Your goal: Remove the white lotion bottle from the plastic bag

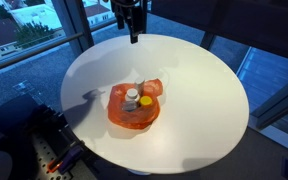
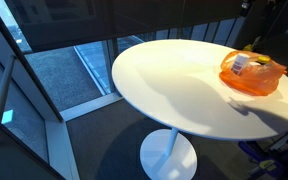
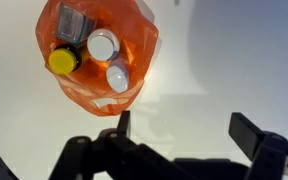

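An orange plastic bag (image 3: 96, 55) lies on the round white table (image 3: 214, 70) and holds several containers. In the wrist view I see a white bottle with a round white cap (image 3: 103, 45), a smaller grey-white cap (image 3: 117, 77) beside it, a yellow-capped bottle (image 3: 62, 62) and a grey-topped item (image 3: 72, 22). The bag also shows in both exterior views (image 1: 134, 105) (image 2: 252, 73). My gripper (image 3: 182, 128) is open and empty, high above the table, with the bag off to the upper left of its fingers. In an exterior view it hangs at the top (image 1: 131, 28).
The table stands on a single white pedestal (image 2: 168, 155) next to large windows (image 1: 34, 25). Dark equipment with cables (image 1: 44, 140) sits by the table's near edge. The bag is the only thing on the tabletop.
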{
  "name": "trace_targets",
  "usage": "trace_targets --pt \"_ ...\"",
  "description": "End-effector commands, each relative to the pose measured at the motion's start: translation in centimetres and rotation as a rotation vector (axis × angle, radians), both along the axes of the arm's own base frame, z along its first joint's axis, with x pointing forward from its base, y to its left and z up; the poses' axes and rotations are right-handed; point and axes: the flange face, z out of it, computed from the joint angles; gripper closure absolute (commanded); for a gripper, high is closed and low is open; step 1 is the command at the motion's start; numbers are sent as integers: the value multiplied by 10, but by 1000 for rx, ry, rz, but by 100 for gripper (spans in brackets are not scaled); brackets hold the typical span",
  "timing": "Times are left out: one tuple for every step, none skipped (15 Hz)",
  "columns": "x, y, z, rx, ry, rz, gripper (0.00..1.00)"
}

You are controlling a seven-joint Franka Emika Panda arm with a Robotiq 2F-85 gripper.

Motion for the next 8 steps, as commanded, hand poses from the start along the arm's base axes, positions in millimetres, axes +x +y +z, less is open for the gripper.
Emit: trace_targets --pt "-1 -23 -18 -11 -3 -40 0" --pt "-2 -28 -23 -9 1 -43 0" --pt "-3 -32 -30 -10 1 -33 0" --pt "-5 -35 -37 -6 5 -10 0" --pt "-6 -37 -44 -5 10 12 0" --pt "-7 -39 -51 -5 16 38 0" --pt "-9 -41 -57 -5 20 60 0" --pt "-10 -43 -65 -4 27 83 0"
